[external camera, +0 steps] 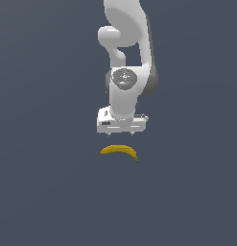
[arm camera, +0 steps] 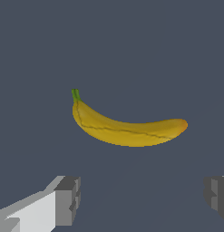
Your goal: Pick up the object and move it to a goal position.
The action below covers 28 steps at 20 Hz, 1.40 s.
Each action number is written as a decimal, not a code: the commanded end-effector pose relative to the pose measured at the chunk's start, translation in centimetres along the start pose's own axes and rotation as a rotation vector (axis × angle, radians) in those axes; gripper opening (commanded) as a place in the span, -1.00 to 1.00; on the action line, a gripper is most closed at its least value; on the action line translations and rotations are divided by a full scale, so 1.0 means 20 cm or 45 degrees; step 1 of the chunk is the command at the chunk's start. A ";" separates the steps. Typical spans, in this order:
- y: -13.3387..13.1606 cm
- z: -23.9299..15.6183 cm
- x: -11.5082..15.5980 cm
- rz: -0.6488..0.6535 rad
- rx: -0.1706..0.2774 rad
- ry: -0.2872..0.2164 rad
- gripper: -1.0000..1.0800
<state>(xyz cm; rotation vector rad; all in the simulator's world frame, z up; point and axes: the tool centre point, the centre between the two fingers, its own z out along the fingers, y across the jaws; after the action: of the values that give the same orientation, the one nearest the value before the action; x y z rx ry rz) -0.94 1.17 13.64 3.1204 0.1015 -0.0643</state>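
While jaws gape empty, tips visible in wrist view, banana point(arm camera: 129, 129) lies untouched below.

No readable text in either view.
No letters, numbers, brand marks or signs can be read on the white arm point(external camera: 124, 72), the banana point(arm camera: 127, 127) or the plain grey ground point(external camera: 43, 192).
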 end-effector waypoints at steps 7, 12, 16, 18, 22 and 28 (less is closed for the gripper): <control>-0.08 -0.01 0.00 -0.050 0.012 -0.012 0.92; -0.13 -0.02 -0.01 -0.075 0.020 -0.020 0.92; -0.12 -0.01 -0.01 -0.080 0.018 -0.019 0.92; -0.12 -0.01 0.00 -0.095 0.018 -0.018 0.92; -0.12 0.00 0.00 -0.145 0.017 -0.017 0.92; -0.11 0.03 0.01 -0.271 0.013 -0.012 0.92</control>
<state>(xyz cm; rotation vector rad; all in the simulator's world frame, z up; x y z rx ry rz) -0.88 3.38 13.16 3.1117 0.3911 -0.0840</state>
